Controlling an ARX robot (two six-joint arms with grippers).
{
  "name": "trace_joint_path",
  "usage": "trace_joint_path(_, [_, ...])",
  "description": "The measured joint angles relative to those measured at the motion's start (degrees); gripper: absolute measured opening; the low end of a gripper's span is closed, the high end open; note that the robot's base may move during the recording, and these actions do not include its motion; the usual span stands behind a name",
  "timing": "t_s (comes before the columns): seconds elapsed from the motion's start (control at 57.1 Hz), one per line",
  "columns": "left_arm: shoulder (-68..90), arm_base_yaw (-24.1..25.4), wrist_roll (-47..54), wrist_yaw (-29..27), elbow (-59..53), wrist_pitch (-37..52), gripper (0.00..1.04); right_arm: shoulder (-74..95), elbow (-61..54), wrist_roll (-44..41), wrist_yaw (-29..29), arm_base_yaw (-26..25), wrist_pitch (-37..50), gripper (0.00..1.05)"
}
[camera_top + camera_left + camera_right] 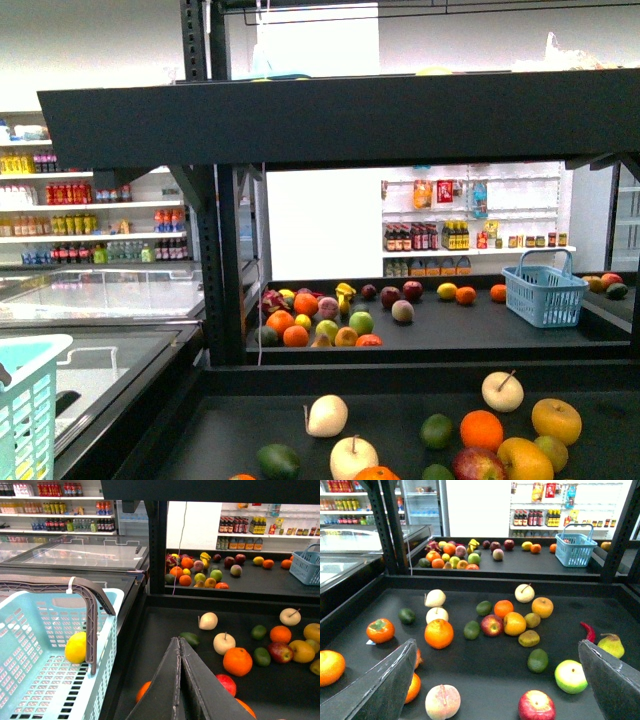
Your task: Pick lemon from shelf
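Bright yellow oval lemon (75, 647) lying inside the light blue perforated plastic basket (30, 680), against the basket's raised brown handle (91, 625), off the large black metal tiered shelf (210, 680) that stands just beside the basket. Left gripper (180, 645) with dark fingers pressed together, empty, pointed over the near black tray toward a round orange (237, 661), a cream-coloured apple (224, 643) and a dark green lime (189, 639). Right gripper (497, 680) spread wide, nothing between its fingers, poised above the same tray, with a red-and-green apple (492, 625), a second dark green lime (538, 660) and a red chilli pepper (588, 631) among the loose fruit ahead. Corner of the basket at the lower left of the front view, neither arm visible there. Smaller blue basket (543, 292) resting on the shelf's far tray beside more fruit. White supermarket shelves of bottles (90, 215) in the background.
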Motion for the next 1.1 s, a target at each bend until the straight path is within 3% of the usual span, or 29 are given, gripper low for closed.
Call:
trace_joint_path(0.018, [-0.15, 0.15, -0.02, 0.44, -0.11, -0.04, 0.03, 0.0, -0.02, 0.0, 0.0, 0.0, 0.0, 0.97])
trace_joint_path(0.035, [-2.62, 3.1, 0.04, 7.08, -1.86, -0.48, 0.03, 0.0, -0.02, 0.0, -0.09, 0.0, 0.0, 0.97])
trace_joint_path(0.07, [-10.1, 12.37, 0.44, 18.49, -8.33, -1.64, 0.03, 0.0, -0.02, -0.02, 0.0, 0.0, 0.0, 0.97])
trace_joint_path(0.158, [-21.64, 30.23, 0.39, 32.54, -19.82, -2.97, 0.03, -0.02, -0.02, 0.02, 0.39, 0.0, 0.0, 0.97])
trace_joint_path(0.21, [-23.45, 35.63, 0.42, 36.98, -21.4, -3.13, 0.03, -0.02, -0.02, -0.11, -0.39, -0.04, 0.0, 0.97])
trace_joint_path(0.333, [-25.29, 40.35, 0.42, 41.22, -21.81, -3.15, 0.03, -0.02, -0.02, -0.13, -0.04, -0.07, 0.0, 0.97])
trace_joint_path(0.385, [-26.12, 44.98, 0.48, 47.56, -22.1, -3.28, 0.03, -0.02, -0.02, -0.13, 0.0, -0.07, 0.0, 0.97])
trace_joint_path(0.42, [-26.32, 47.52, 0.48, 48.83, -22.34, -3.28, 0.03, -0.02, -0.02, -0.13, -0.02, -0.07, 0.0, 0.97])
trace_joint_path(0.998, [-29.64, 49.35, 0.44, 49.64, -25.77, -3.23, 0.03, -0.02, -0.02, -0.13, -0.02, -0.07, 0.0, 0.97])
trace_joint_path(1.033, [-29.64, 49.35, 0.46, 49.62, -25.77, -3.23, 0.07, -0.02, -0.02, -0.13, -0.02, -0.07, 0.0, 0.97])
trace_joint_path(1.103, [-29.64, 49.35, 0.46, 49.62, -25.77, -3.23, 0.26, -0.02, -0.02, -0.13, -0.02, -0.07, 0.0, 0.97])
